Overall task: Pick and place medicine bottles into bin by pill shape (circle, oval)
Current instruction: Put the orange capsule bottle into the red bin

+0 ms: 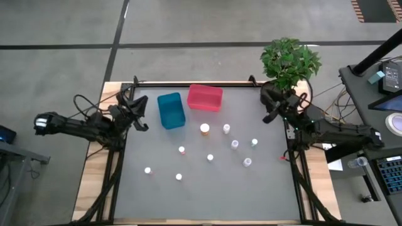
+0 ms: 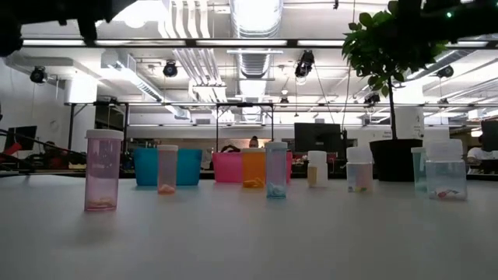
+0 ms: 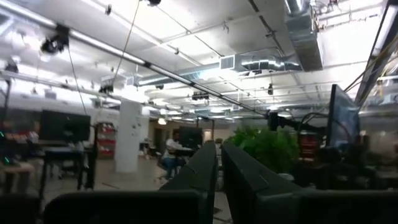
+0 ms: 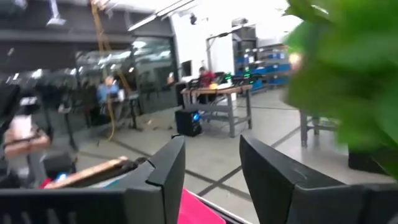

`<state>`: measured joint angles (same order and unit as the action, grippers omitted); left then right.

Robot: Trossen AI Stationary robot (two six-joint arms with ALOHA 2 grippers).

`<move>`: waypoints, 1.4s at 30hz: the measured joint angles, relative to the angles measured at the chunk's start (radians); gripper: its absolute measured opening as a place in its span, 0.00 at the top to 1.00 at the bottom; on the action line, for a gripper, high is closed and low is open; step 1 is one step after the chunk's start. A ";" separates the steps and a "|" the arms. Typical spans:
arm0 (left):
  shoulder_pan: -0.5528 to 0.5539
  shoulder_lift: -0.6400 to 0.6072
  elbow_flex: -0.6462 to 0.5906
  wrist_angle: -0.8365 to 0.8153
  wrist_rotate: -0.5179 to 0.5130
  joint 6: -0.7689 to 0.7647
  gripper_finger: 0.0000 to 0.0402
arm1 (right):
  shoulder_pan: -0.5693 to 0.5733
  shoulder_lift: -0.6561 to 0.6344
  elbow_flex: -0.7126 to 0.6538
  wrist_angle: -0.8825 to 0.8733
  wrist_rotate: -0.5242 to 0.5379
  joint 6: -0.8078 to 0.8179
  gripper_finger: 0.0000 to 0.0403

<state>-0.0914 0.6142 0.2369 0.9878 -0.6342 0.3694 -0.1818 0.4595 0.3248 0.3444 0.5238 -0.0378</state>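
Nine small white-capped medicine bottles (image 1: 210,157) stand scattered across the middle of the grey surface (image 1: 207,194), one larger and orange (image 1: 205,130). None sits in the blue bin (image 1: 171,110) or red bin (image 1: 205,98) at upper centre, so sorting appears unstarted. Left hand (image 1: 139,113), at the upper left, is closed and empty. Right hand (image 1: 271,107), upper right beside the plant (image 1: 289,59), is parted and empty. Next, one must probably descend over a bottle.
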 joint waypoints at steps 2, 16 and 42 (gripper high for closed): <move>0.000 0.022 0.027 -0.001 0.000 0.060 0.98 | 0.000 0.043 0.052 -0.033 -0.049 -0.035 0.67; 0.000 0.185 0.070 -0.018 0.004 0.318 0.98 | 0.021 0.390 0.244 -0.091 -0.251 -0.038 0.76; 0.000 0.224 0.062 -0.054 0.106 0.370 0.98 | 0.086 1.009 0.870 -0.641 -0.239 -0.021 0.84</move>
<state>-0.0910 0.8383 0.2985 0.9336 -0.5285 0.7399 -0.0959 1.4686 1.1944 -0.2961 0.2844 -0.0589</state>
